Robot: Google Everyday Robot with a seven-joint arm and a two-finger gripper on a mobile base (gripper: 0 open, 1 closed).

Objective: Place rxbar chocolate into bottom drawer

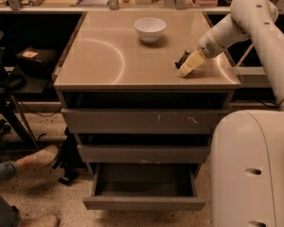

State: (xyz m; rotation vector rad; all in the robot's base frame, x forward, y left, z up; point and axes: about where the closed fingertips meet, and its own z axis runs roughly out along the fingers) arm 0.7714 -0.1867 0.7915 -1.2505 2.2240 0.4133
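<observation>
The rxbar chocolate [181, 58] lies on the right part of the cabinet top [99, 56]. Only a small dark end of it shows beside the gripper. My gripper [186, 69] is down on the top at the bar, touching or covering most of it, with the white arm reaching in from the right. The bottom drawer [144, 203] is pulled open at floor level below the cabinet front. Its dark tray holds nothing that I can see.
A white bowl [150, 29] stands at the back middle of the top. Two upper drawers, one with white scratches [142, 121], are shut. My white base [253, 169] stands right of the open drawer. A person's feet [35, 157] and chair legs are at the left.
</observation>
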